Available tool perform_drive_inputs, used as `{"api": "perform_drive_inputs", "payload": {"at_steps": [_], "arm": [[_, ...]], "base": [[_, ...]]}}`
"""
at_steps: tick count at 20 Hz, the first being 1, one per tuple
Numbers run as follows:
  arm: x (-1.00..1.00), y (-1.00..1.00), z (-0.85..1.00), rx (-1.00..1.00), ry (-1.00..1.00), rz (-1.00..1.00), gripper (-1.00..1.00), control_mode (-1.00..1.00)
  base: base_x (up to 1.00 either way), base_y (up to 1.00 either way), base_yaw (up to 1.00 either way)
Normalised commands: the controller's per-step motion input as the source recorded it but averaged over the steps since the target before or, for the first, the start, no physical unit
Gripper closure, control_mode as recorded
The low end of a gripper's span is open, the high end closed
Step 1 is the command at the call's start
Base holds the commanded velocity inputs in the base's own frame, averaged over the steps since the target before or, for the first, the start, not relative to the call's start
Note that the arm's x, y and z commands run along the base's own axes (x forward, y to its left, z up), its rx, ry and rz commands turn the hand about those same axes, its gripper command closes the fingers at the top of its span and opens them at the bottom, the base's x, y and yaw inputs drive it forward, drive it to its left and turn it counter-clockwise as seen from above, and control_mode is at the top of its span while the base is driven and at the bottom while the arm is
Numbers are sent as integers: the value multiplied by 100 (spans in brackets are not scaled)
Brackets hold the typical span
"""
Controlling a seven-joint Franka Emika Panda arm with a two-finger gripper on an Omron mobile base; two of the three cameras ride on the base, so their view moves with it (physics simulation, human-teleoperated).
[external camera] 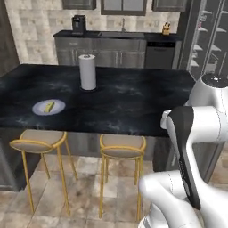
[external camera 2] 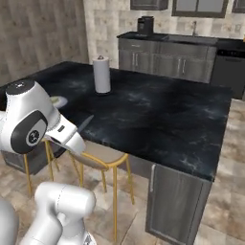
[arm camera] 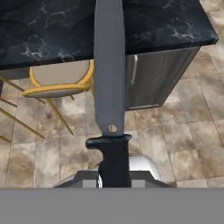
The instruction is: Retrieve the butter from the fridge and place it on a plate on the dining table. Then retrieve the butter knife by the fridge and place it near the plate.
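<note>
- Hand (arm camera: 114, 177) clenched on the butter knife (arm camera: 109, 78) by its black handle; grey blade runs straight ahead of it, over the floor and the desk (arm camera: 166, 22) edge.
- Left base view: butter (external camera: 49, 106) lies on the plate (external camera: 40, 110), on the desk.
- Right base view: blade tip reaches over the desk edge, plate beyond it.

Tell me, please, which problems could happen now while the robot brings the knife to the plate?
1. The butter knife is gripped only at its handle, its long blade sticking far out; it may swing or slip.
2. The plate with the butter lies near the dining table edge; a careless placement could push it.
3. The paper towel roll stands upright nearby and might topple.
</note>
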Motion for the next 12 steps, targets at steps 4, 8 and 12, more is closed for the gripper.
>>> {"api": "perform_drive_inputs", "payload": {"at_steps": [4,8,12], "arm": [[0,0,0,0,0,0,100,100],[0,0,0,0,0,0,100,100],[0,0,0,0,0,0,100,100]], "base": [[0,100,-46],[0,100,-32],[2,92,-14]]}}
